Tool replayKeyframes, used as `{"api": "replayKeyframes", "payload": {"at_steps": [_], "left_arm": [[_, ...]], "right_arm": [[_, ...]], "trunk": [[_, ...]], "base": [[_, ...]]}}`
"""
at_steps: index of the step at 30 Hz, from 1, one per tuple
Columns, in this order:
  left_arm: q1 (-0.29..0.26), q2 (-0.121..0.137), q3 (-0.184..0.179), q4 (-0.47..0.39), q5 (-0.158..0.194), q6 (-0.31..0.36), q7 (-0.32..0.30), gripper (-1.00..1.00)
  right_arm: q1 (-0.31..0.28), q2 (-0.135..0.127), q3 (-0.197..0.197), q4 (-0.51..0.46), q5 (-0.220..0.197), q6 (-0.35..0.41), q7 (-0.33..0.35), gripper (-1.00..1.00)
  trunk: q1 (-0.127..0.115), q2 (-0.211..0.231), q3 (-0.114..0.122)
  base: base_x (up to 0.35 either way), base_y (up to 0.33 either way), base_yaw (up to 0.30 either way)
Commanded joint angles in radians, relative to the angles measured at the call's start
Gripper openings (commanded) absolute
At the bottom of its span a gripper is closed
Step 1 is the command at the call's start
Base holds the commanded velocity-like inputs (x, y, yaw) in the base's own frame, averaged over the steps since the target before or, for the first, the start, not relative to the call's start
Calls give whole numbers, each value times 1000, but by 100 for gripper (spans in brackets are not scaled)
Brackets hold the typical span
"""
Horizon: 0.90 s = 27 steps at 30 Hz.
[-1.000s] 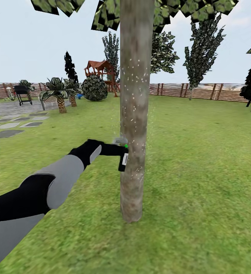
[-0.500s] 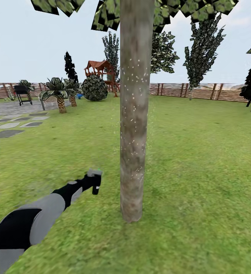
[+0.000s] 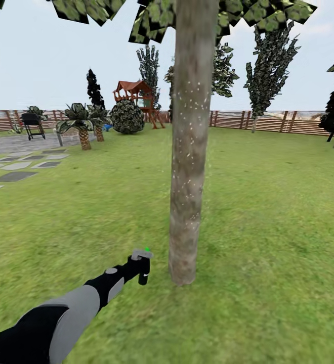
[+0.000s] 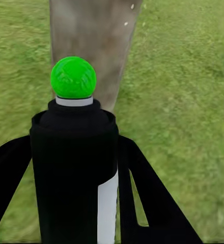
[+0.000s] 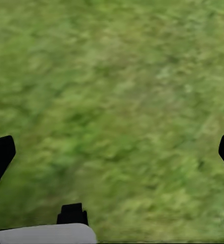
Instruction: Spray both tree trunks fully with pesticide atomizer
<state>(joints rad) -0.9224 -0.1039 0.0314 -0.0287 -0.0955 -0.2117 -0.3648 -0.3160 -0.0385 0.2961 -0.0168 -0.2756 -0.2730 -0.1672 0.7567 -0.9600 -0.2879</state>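
Since half a second back, the whole head view has shifted, so the camera has moved: the tree trunk (image 3: 188, 151) now sits a little further right, while the left arm is low, well below where it was a second ago at mid-trunk. The left claw (image 3: 136, 267) is closed on the pesticide atomizer (image 3: 141, 263), which hangs just beside the trunk's base above the lawn (image 3: 268, 212). From the left wrist, the atomizer (image 4: 76, 168) stands between the black fingers (image 4: 147, 203), green spot toward the tree trunk (image 4: 94, 40). White specks dot the upper and middle bark; the lowest stretch looks barer.

The step in hand seems to be covering the bottom of this trunk. Doing it well likely means keeping the nozzle aimed squarely at the bark, near but not touching, and sweeping slowly downward.

The right claw (image 5: 112, 152) is spread wide over grass, holding nothing. How much liquid the atomizer holds cannot be seen.
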Motion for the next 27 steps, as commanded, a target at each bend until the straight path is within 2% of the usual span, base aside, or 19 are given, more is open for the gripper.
{"api": "replayKeyframes", "payload": {"at_steps": [1,6,13,14,15,17,18,20,21,23,24,25,26,27], "left_arm": [[2,-6,2,0,1,0,0,-100],[21,-22,1,0,1,-1,0,-100],[32,-24,2,-1,3,-2,1,-100],[34,-24,2,-2,3,-2,0,-100],[35,-23,2,-2,3,-2,0,-100],[36,-23,2,-3,3,-2,0,-100],[37,-25,2,-4,4,-2,0,-100],[37,-26,2,-5,5,-2,-2,-100],[37,-26,2,-5,5,-2,-4,-100],[37,-26,1,-8,6,-3,-21,-100],[37,-26,-1,-10,6,-3,-50,-100],[37,-25,-3,-17,6,-2,-91,-100],[37,-23,-4,-44,6,2,-171,-100],[37,-21,-4,-68,5,5,-230,-100]], "right_arm": [[0,0,0,0,0,0,0,100],[0,-5,-2,-3,0,0,-1,100],[-1,-39,-6,-26,-1,2,-8,100],[-1,-56,-6,-62,0,7,-8,100],[-1,-83,-6,-108,0,20,-6,100],[-5,-155,-7,-203,0,94,-2,100],[-9,-199,-7,-269,0,149,-1,100],[-30,-255,-8,-324,-1,189,1,100],[-63,-280,-8,-338,-2,217,18,100],[-146,-324,-9,-350,-3,315,128,100],[-186,-351,-9,-353,-3,358,213,100],[-223,-374,-9,-355,-3,386,294,100],[-277,-401,-9,-357,-3,412,418,100],[-309,-415,-9,-358,-3,429,506,100]], "trunk": [[0,0,0],[0,0,0],[0,0,0],[0,0,0],[0,0,0],[0,0,0],[0,0,0],[0,0,0],[0,0,0],[0,0,0],[0,0,0],[0,0,0],[0,0,0],[0,0,0]], "base": [[-305,220,0],[-324,184,0],[-101,49,0],[-10,5,0],[-6,3,0],[-3,2,0],[-1,1,0],[0,0,0],[0,0,0],[0,0,0],[0,0,0],[0,0,0],[0,0,0],[0,0,0]]}}
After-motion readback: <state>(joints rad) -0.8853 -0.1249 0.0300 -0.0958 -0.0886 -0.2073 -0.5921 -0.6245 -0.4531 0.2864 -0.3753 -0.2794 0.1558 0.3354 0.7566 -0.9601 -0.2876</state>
